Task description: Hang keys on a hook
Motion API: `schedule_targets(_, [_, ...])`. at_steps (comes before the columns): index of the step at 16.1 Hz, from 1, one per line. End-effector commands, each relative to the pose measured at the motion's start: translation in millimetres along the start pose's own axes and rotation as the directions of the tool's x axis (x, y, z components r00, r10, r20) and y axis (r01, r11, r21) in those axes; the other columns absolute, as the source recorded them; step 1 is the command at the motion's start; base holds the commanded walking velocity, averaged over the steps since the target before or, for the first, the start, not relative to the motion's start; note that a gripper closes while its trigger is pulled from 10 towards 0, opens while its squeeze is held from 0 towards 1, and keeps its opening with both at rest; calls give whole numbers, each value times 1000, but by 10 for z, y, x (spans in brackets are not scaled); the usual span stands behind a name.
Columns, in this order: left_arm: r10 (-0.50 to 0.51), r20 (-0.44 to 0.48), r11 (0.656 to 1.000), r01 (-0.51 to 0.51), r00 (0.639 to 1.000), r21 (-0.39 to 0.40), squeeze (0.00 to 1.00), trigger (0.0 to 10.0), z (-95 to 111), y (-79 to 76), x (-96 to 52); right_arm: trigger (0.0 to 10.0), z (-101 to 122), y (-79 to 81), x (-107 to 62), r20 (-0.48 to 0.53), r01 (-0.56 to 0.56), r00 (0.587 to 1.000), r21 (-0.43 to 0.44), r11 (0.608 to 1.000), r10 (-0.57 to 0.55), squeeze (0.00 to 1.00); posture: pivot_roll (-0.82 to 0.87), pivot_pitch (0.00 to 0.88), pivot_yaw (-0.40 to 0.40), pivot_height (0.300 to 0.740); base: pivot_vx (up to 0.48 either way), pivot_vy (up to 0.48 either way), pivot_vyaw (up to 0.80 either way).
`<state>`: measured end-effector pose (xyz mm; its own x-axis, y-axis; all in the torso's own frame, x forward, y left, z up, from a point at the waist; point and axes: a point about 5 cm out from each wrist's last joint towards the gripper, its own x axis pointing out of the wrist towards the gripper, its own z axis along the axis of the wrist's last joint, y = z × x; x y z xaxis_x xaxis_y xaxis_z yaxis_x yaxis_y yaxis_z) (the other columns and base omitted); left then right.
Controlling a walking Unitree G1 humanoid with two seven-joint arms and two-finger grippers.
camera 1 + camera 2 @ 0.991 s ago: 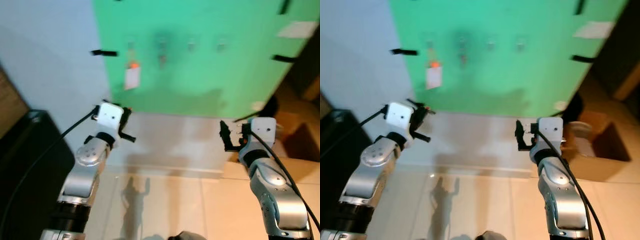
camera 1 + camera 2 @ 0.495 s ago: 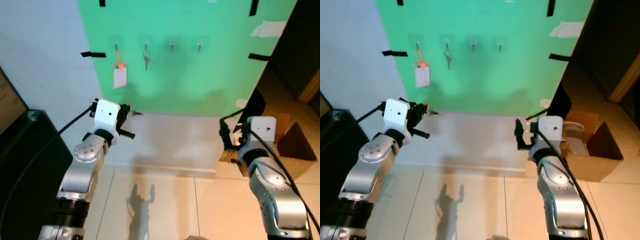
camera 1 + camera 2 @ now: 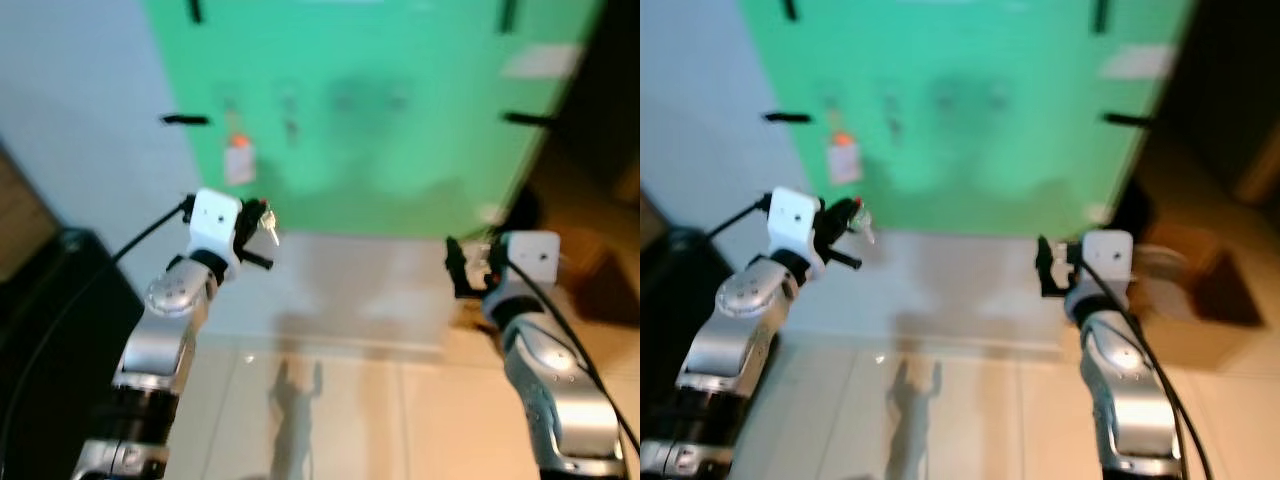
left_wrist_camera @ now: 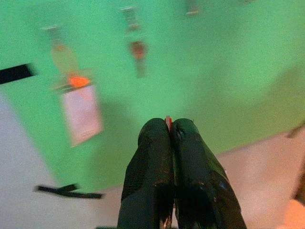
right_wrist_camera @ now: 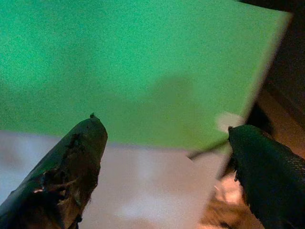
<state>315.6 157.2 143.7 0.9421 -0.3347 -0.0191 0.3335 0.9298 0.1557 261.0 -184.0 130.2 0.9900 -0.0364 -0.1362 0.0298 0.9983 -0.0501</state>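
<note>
the robot faces a green board [image 3: 400, 150] on the wall, and the head views are blurred, so small details are soft. the left gripper [image 3: 262, 222] is raised in front of the lower left part of the board with its two fingers pressed together on the keys [image 3: 270, 231]; a silvery key blade pokes out past the tips, and in the left wrist view a thin red sliver sits pinched between the fingers [image 4: 155, 143]. the right gripper [image 3: 452, 270] hangs low on the right with its fingers spread apart and holding nothing, near a cardboard box [image 3: 1215, 290] on the floor.

on the board there is a row of small hooks. the leftmost hook [image 4: 51, 32] already carries a white tag with an orange bit [image 4: 82, 107], and the next hook [image 4: 127, 10] carries a hanging key [image 4: 138, 52]. a further hook [image 4: 192, 8] to the right looks free, though the blur makes this hard to confirm.

the step in hand looks like the approach to a free hook. to do it well, the left arm should go up and to the right, past the two taken hooks. keep the grip firm, bring the key ring above the hook's tip, then lower it on. only loosen the fingers once the ring rests on the hook.
</note>
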Motion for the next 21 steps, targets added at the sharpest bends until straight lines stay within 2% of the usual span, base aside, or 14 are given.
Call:
schedule_targets(1, [15, -2, 1000, -15, 1000, -1, 0, 10000, 13, 82, -6, 10000, 35, 62, 14, 19, -20, 1000, 11, 1000, 20, 0, -141, 0, 16, 732, 382, 0, 0])
schedule_targets(3, [12, 4, 1000, -12, 1000, -2, 0, 10000, 38, 101, 10, 10000, 42, 53, 25, 20, -18, 1000, 11, 1000, 17, 0, -139, 0, 22, 732, 382, 0, 0])
schedule_targets(9, [1, 11, 1000, -1, 1000, 2, 0, 10000, 63, 131, 27, 10000, 54, 48, 46, 26, -23, 999, 3, 1000, 23, 0, -136, 0, 24, 732, 384, 0, -768])
schedule_targets(16, [-18, 25, 1000, 18, 1000, 1, 0, 10000, 104, 160, 37, 10000, 110, 167, 32, 66, -130, 989, -19, 991, 131, 0, -135, 0, 30, 732, 358, 0, 0])
schedule_targets(17, [-77, 55, 997, 78, 996, -26, 0, 10000, 161, 168, 28, 10000, 131, 228, 4, 78, -197, 977, -24, 980, 198, 0, -133, 0, 30, 732, 0, 0, 0])
schedule_targets(19, [-163, 91, 985, 167, 982, -39, 0, 10000, 272, 215, 23, 10000, 157, 269, -27, 84, -259, 962, -33, 965, 260, 0, -131, 0, 29, 732, 0, 0, 0])
schedule_targets(21, [-304, 104, 952, 306, 947, -9, 0, 10000, 476, 342, 46, 10000, 222, 329, -63, 92, -344, 933, -62, 937, 349, 0, -115, 0, 26, 732, 0, 0, 0])
